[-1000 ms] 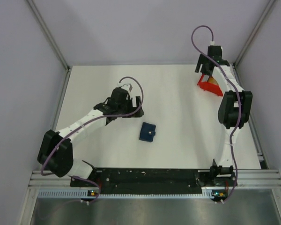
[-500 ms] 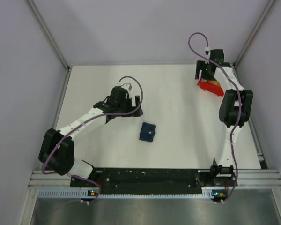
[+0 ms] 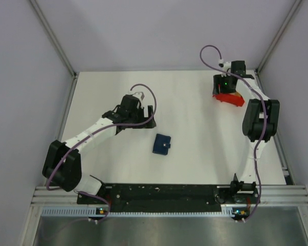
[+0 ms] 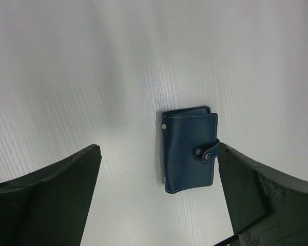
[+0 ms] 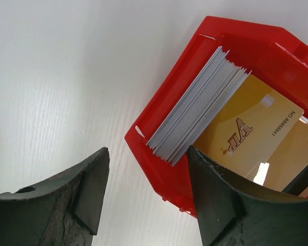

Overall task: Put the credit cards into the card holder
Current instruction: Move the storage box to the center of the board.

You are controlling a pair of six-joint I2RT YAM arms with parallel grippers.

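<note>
A small navy-blue folding card holder (image 3: 162, 144), shut but unsnapped, is seen lying flat near the middle of the white tabletop (image 3: 195, 123). Beyond it and slightly to the left, the left pincer (image 3: 153, 117) is held above the tabletop with its jaws wide apart and nothing gripped. At the far right, the right pincer (image 3: 222, 84) is positioned, jaws apart, over the wall of a red plastic bin (image 3: 230, 97). Inside the bin, thin white and gold credit cards (image 5: 195, 107) are stacked on edge.

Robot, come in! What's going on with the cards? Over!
Left gripper open near the shut card holder. Right gripper open at the credit cards, stacked in the red bin. Nothing held, nothing blocking.
</note>
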